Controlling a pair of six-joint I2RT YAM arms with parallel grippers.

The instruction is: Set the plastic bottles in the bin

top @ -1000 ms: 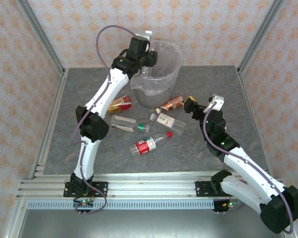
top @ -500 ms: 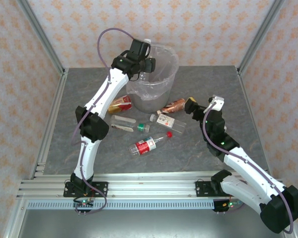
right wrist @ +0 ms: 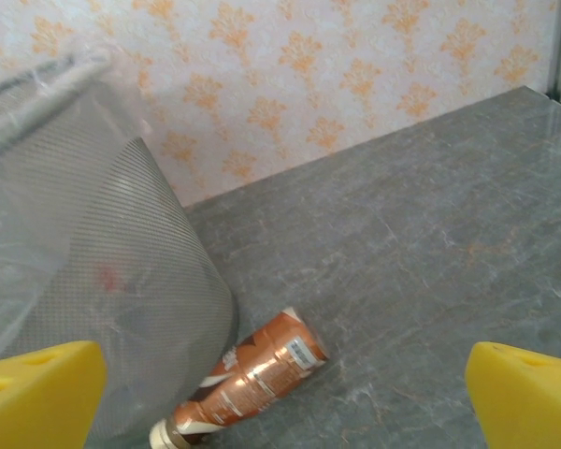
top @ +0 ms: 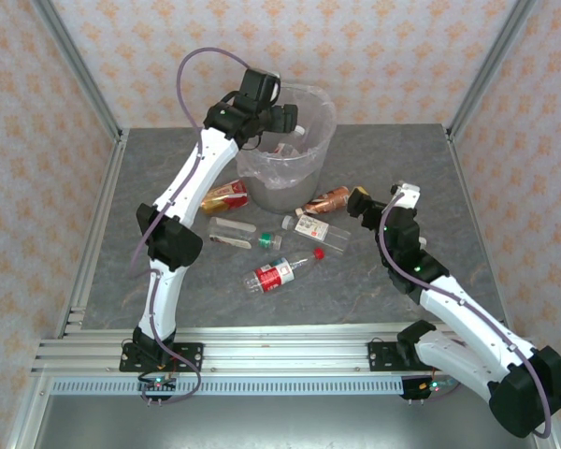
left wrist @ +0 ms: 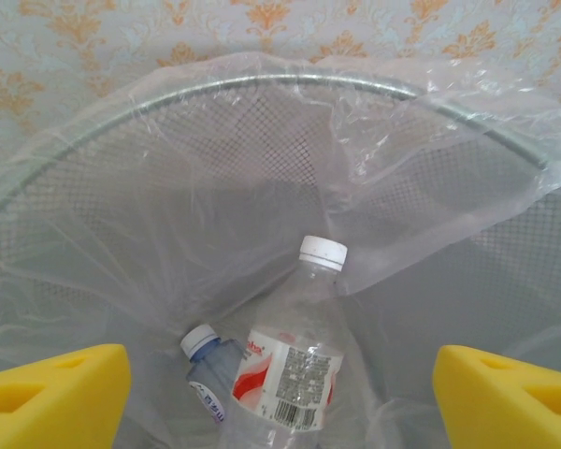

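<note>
Bottles (top: 279,273) look light, thin-walled and slick, best pinched mid-label; several lie at 6 o'clock of bin (top: 329,108), two inside; left gripper (left wrist: 280,398), right gripper (right wrist: 285,398) spread wide, empty

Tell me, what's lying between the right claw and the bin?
One brown-labelled bottle lies on the table between the open right gripper and the bin, close to its base; the right wrist view shows it.

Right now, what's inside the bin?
In the bin: a white-capped bottle with a red-white label, and a bluish bottle beside it. The crinkled liner and bottles hide the bottom.
</note>
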